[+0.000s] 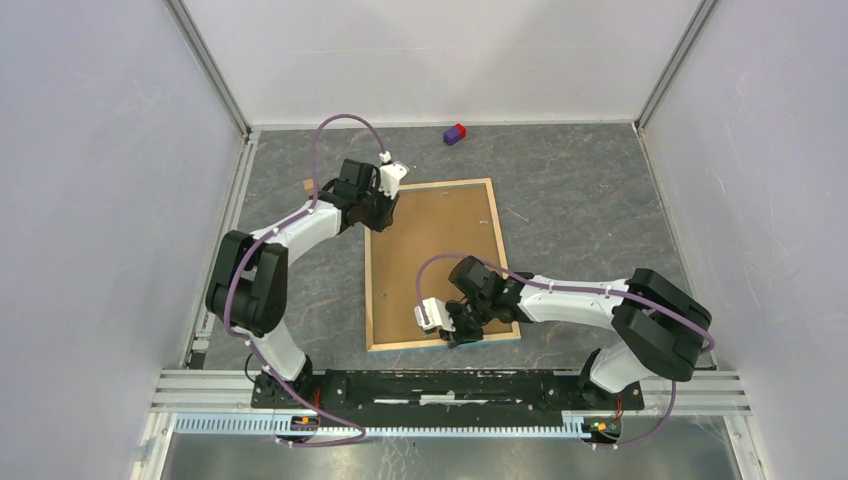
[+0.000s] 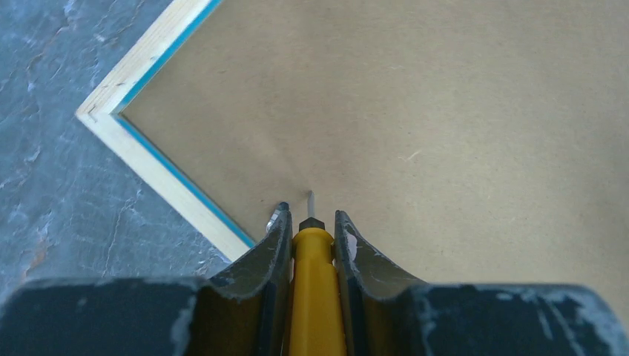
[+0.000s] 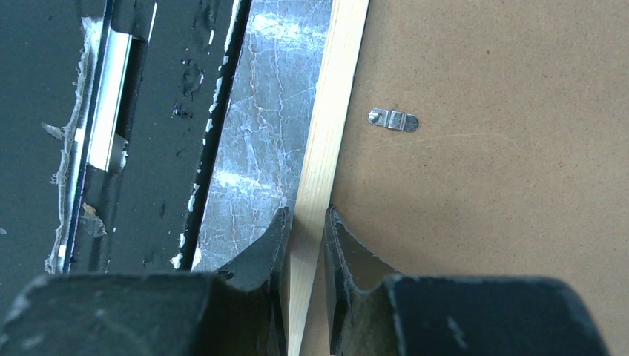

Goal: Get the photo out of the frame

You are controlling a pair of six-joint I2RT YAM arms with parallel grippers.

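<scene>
Lying back-up on the grey stone-patterned tabletop (image 1: 580,200), the frame (image 1: 440,250) showed its brown fibreboard back, a long side toward each arm and a short end nearest the arm bases. Its light wood rim (image 3: 334,111) ran all round, with a thin blue line (image 2: 178,48) along the inner edge. The left claw (image 2: 308,215) sat over the frame's far-left corner, closed tight on a yellow-handled tool (image 2: 315,282). The tool's thin metal tip pointed at the board just inside the rim; whether it touched could not be told. The right claw (image 3: 305,215) was at the near end, its fingers nearly together and pinching the wood rim between them, one finger outside over the tabletop and one on the board side. A small metal tab (image 3: 393,119) lay flat on the board near that claw. A small purple-and-red block (image 1: 455,133) rested by the far wall, well apart from the frame.
</scene>
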